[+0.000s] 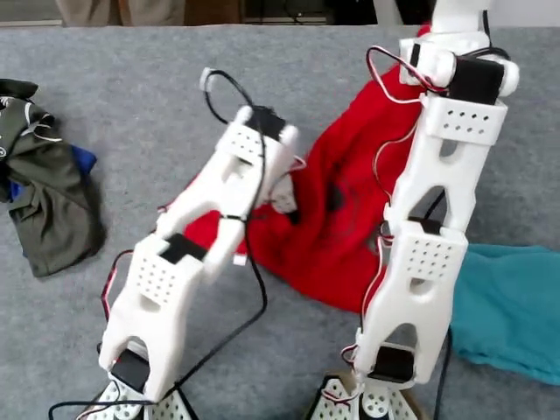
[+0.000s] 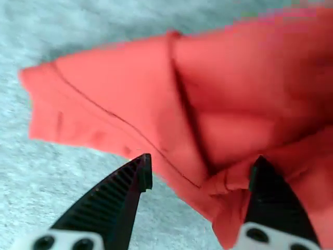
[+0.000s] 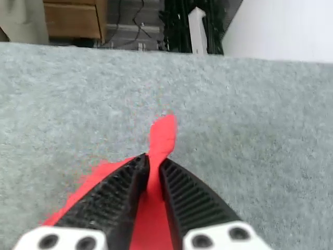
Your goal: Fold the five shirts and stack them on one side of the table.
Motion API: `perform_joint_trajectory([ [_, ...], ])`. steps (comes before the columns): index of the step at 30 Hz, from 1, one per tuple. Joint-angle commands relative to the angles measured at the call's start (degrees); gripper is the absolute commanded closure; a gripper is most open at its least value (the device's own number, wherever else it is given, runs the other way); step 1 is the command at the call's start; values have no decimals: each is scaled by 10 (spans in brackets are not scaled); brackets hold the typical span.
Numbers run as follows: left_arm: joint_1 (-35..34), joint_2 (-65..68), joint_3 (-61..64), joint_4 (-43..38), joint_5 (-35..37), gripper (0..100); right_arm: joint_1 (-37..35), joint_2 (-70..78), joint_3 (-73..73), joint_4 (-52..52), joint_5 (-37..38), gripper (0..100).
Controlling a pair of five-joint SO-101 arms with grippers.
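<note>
Red shirt (image 1: 341, 219) lies mid surface (image 1: 131, 105), long axis near-left to far-right. Right tool (image 3: 153, 172) clenched on its far-right end. Left tool (image 2: 203, 165) released, jaws straddling the near-left hem; that arm is nearer.

Right hand (image 3: 153, 162) pinches red shirt (image 3: 162, 134) above grey table (image 3: 260, 130).

This looks like a robotics workroom or lab. Past the right gripper (image 3: 153, 160), beyond the far edge of the grey felt-covered table (image 3: 270, 104), stand a wooden drawer unit (image 3: 73, 21), loose hanging cables (image 3: 130, 23) and a plain white wall (image 3: 281, 26).
</note>
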State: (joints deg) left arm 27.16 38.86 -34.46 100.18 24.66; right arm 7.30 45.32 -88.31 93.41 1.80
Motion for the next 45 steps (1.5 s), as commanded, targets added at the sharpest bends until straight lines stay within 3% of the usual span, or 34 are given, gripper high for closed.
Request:
perform_joint_trajectory([
  [1,38,-1,-28,4,2,692,17,7,-1,-22,4,994],
  [9,100,47,-92,-20,4,692,21,22,-1,-35,7,994],
  [17,105,89,-147,-18,6,692,22,22,-1,-35,8,994],
  [28,98,36,-200,6,2,692,22,22,-1,-36,8,994],
  [39,104,-52,-99,6,-166,693,22,23,3,-44,8,994],
  [45,120,-52,-31,6,-204,693,22,23,3,-44,8,994],
])
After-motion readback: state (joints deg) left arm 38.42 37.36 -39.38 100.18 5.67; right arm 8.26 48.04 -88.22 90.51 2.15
